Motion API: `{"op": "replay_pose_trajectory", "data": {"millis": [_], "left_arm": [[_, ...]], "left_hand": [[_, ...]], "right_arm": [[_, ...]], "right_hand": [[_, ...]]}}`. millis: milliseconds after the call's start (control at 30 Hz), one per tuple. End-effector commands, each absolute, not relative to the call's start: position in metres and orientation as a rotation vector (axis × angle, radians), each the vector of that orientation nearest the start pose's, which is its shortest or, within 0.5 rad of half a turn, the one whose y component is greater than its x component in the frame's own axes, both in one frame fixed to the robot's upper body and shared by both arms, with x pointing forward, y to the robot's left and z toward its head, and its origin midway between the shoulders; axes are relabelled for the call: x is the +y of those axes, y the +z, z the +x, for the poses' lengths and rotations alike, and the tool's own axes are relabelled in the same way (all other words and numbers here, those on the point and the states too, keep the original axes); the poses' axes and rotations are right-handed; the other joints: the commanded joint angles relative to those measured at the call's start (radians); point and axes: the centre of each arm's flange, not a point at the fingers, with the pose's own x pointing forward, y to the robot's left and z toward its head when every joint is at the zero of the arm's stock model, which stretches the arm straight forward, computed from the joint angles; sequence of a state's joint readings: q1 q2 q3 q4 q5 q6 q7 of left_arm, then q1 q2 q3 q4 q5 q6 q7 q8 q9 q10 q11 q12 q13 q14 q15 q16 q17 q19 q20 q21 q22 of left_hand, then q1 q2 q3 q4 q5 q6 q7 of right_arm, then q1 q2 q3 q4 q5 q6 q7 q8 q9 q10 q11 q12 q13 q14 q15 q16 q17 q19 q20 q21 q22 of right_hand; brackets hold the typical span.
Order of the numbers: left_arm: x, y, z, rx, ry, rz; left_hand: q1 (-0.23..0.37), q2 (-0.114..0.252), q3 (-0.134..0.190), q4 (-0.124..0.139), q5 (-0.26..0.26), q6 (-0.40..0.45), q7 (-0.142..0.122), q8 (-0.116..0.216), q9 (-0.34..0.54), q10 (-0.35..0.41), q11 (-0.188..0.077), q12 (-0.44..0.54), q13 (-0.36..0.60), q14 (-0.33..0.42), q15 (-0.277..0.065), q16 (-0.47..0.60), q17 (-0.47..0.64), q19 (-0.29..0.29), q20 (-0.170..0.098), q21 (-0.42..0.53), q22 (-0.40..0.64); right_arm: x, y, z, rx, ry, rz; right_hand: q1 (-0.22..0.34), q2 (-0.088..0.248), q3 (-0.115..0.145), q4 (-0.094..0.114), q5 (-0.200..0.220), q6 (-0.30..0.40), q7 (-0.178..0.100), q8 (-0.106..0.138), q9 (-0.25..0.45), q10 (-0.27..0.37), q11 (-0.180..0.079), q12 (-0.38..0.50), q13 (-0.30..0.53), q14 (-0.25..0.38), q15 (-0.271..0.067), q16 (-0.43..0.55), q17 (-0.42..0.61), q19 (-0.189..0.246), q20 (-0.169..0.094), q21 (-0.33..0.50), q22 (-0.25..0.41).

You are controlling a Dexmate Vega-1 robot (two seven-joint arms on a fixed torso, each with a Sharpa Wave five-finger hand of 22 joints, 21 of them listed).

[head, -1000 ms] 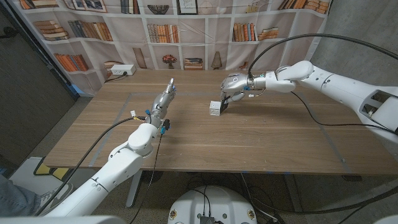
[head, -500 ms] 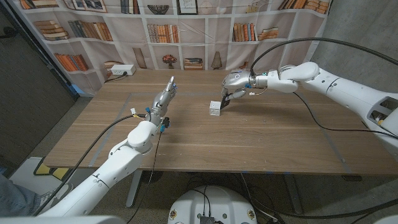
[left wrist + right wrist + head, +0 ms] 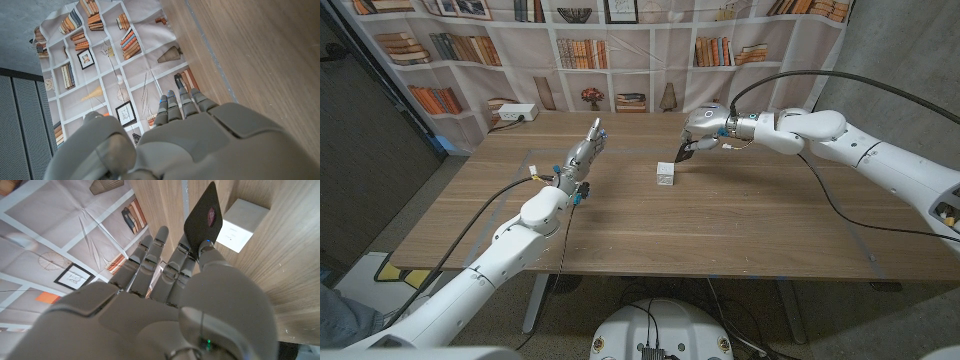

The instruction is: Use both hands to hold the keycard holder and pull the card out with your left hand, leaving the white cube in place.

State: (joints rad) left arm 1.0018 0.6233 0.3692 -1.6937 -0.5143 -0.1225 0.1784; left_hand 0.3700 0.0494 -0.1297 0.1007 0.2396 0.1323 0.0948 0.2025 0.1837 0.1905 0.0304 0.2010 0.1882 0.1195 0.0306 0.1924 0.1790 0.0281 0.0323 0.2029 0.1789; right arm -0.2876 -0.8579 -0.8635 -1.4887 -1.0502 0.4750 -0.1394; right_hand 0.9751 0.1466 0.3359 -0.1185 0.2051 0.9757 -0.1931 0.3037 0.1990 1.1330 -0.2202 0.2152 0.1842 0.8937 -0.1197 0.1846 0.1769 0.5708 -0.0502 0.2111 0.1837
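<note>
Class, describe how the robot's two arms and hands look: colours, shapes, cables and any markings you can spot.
Both arms have smooth, rounded white shells with grey joints. Loose black cables loop along each arm to the wrist. The left robot hand and the right robot hand are silver-grey, with segmented fingers and darker fingertips. Small blue-green fittings sit at the wrists, and a tiny green light glows on the right hand's back.

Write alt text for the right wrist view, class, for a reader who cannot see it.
The right hand pinches a dark keycard holder in its fingers, lifted over the wooden table. A white cube sits on the table just beyond it; a bookshelf backdrop lies behind.
</note>
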Motion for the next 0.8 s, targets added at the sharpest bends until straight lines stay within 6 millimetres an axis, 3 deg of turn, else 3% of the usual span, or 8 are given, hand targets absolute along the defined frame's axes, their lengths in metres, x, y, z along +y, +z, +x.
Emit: {"op": "replay_pose_trajectory", "data": {"millis": [33,200,567,800], "left_arm": [[0.27,-0.008,0.602,-0.616,-0.238,0.14],[0.278,0.001,0.599,-0.631,-0.234,0.211],[0.291,0.012,0.591,-0.654,-0.198,0.337],[0.293,0.017,0.58,-0.679,-0.144,0.396]], "left_hand": [[-0.001,0.006,-0.004,0.0,-0.006,0.009,0.001,-0.003,0.002,0.012,0.002,0.004,0.002,0.009,-0.001,-0.001,0.004,-0.002,-0.003,-0.001,0.004],[0.003,0.007,-0.005,-0.002,-0.006,0.007,0.0,-0.004,0.002,0.01,-0.001,0.003,0.002,0.007,-0.004,-0.002,0.004,-0.001,-0.004,-0.001,0.003],[0.063,-0.004,0.002,-0.037,-0.006,-0.036,-0.014,-0.014,0.003,-0.019,-0.011,-0.006,0.002,-0.017,-0.013,-0.009,0.002,-0.023,0.001,-0.009,0.001],[0.114,-0.009,0.011,-0.066,-0.005,-0.041,-0.02,-0.009,0.004,-0.017,-0.036,-0.002,0.003,-0.014,-0.021,-0.006,0.001,-0.021,0.01,-0.007,0.001]], "right_arm": [[-0.186,0.106,0.579,-1.14,-0.013,-2.017],[-0.185,0.106,0.575,-1.101,-0.063,-1.864],[-0.18,0.095,0.574,-1.038,-0.104,-1.519],[-0.178,0.088,0.573,-1.014,-0.107,-1.327]], "right_hand": [[0.016,0.014,0.024,0.009,0.008,0.03,-0.027,0.005,0.002,0.014,0.0,0.002,0.005,0.016,-0.103,-0.002,0.0,0.0,-0.058,0.003,0.006],[0.016,0.014,0.026,0.01,0.008,0.031,-0.026,0.005,0.003,0.017,0.0,0.002,0.005,0.019,-0.103,-0.002,0.0,0.003,-0.058,0.004,0.006],[0.011,0.014,0.026,0.015,0.008,0.034,-0.025,0.006,0.004,0.024,0.0,-0.002,0.005,0.058,-0.102,0.007,0.004,0.032,-0.072,0.017,0.008],[0.008,0.012,0.028,0.017,0.009,0.036,-0.025,0.005,0.004,0.034,0.001,-0.001,0.005,0.08,-0.101,0.007,0.003,0.047,-0.07,0.023,0.008]]}}
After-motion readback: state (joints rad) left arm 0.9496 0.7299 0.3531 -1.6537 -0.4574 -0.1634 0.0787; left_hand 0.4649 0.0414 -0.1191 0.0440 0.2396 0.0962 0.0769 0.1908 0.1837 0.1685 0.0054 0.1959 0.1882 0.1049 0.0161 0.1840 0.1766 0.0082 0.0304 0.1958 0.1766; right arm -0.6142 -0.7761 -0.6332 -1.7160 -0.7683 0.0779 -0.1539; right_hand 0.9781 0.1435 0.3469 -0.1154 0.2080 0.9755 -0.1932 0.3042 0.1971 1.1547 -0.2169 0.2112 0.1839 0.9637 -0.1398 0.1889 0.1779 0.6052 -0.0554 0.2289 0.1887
